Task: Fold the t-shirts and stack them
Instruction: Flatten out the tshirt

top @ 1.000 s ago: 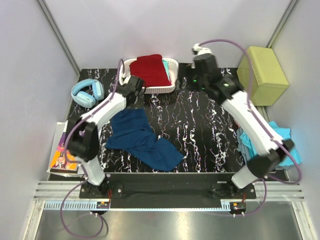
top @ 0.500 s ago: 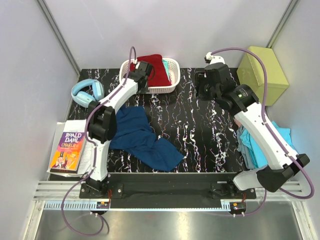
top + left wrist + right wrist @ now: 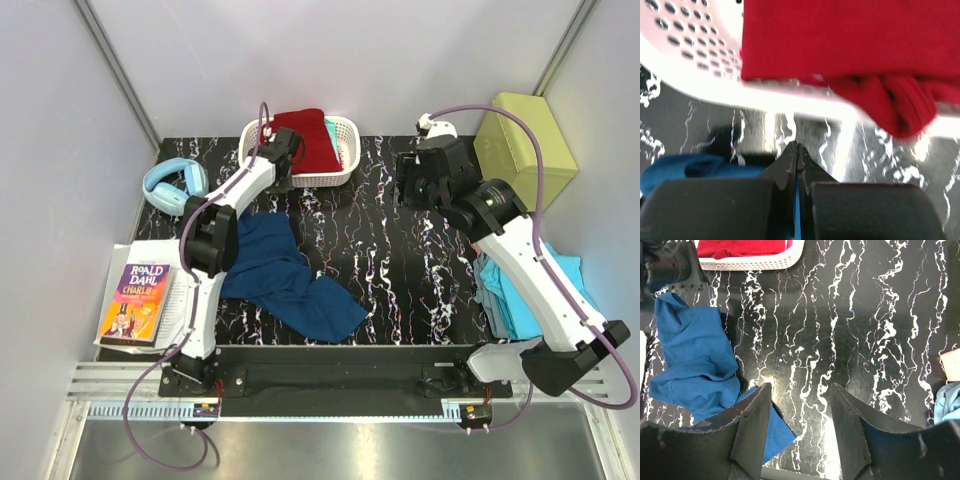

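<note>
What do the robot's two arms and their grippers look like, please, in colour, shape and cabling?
The left arm and the right arm are both built of white, rounded links joined by black joints. A thin purple cable loops along each arm from its base. The left gripper and the right gripper are black and taper towards their tips.

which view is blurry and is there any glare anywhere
Left wrist view: soft, the red t-shirt smeared and the white basket rim blown out. Right wrist view: sharp, with glare patches on the marble table. Top external view: sharp, evenly lit.
</note>
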Available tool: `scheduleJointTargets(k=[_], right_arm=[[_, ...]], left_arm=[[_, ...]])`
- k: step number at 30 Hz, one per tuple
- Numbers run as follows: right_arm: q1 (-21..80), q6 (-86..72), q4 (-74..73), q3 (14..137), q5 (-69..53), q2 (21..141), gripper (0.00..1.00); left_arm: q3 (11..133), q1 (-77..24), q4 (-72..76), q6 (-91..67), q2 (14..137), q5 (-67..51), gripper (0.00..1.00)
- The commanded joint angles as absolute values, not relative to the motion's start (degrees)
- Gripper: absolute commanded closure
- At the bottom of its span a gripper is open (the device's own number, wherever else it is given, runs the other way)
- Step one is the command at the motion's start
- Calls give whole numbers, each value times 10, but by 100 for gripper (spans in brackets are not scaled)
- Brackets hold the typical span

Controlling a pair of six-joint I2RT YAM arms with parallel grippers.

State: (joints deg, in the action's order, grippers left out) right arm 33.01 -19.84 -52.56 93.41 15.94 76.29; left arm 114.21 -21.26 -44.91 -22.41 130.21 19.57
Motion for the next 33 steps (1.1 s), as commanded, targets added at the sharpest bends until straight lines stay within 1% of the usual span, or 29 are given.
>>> scheduleJointTargets(k=[1,8,19,21,22,23,24,25,26,27,28,29,30,31,33], right_arm=[[332,-207,-532,928,167,727,42],[333,-210,-546,919,173,719,42],[332,-226,-549,875,162,705,42],[333,-228,-550,869,159,702,42],[332,-227,-549,867,159,701,41],[332,-228,-549,866,158,701,41],[332,-228,-545,865,156,699,39],[332,-228,-542,864,154,700,37],[332,-228,-539,860,151,697,35],[332,-229,-531,856,145,696,27],[332,-229,-527,853,142,695,24],[332,-232,-522,841,142,694,21],[332,-231,-511,834,136,695,13],[332,-233,-507,828,134,697,8],[342,-243,-500,815,138,707,3]], left_arm=[[1209,-191,-445,-212,1332,164,100],[1362,-185,-503,-212,1425,155,100],[1398,-168,-491,-210,1461,140,100],[1397,-168,-494,-205,1456,140,89],[1381,-169,-494,-207,1448,148,79],[1368,-171,-492,-209,1417,158,68],[1354,-176,-490,-214,1396,170,46],[1313,-180,-478,-216,1371,193,38],[1289,-185,-470,-220,1311,206,30],[1263,-200,-460,-222,1278,220,16],[1213,-208,-439,-222,1243,244,6],[1189,-216,-432,-222,1180,258,1],[1166,-233,-425,-222,1150,268,1],[1125,-239,-422,-225,1124,275,1],[1081,-250,-428,-238,1056,277,1]])
